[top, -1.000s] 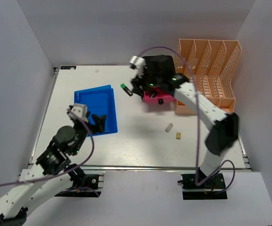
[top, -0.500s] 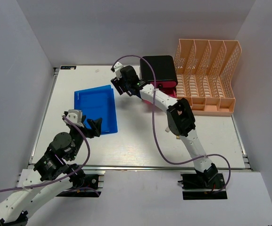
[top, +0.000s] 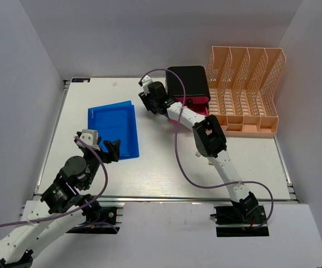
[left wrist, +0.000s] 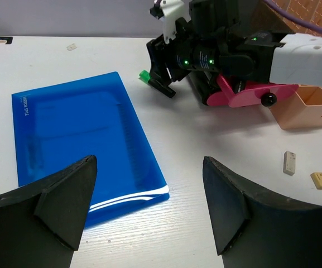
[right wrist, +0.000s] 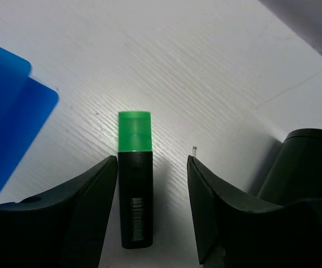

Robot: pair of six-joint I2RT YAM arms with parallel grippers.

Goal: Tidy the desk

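The white desk (top: 166, 167) holds a black highlighter with a green cap (right wrist: 135, 195) near its far middle. My right gripper (right wrist: 152, 162) is open and low over the highlighter. The pen lies between the fingers, close to the left one and not clamped. In the top view the right gripper (top: 149, 103) hides the pen. In the left wrist view the pen's green cap (left wrist: 144, 76) and black body show beside it. My left gripper (left wrist: 149, 167) is open and empty, above the near right corner of the blue folder (left wrist: 82, 145), which also shows in the top view (top: 113, 128).
A peach lattice file rack (top: 244, 92) stands at the back right. A black case (top: 187, 84) on a pink object (left wrist: 250, 95) sits just left of it. A beige eraser (left wrist: 289, 162) and a small tan piece (left wrist: 319, 180) lie on the desk. A metal rail (top: 166, 198) runs along the near edge.
My right gripper has moved left, from over the pink object to the highlighter, and now straddles it. My left gripper has drawn back a little toward the near edge.
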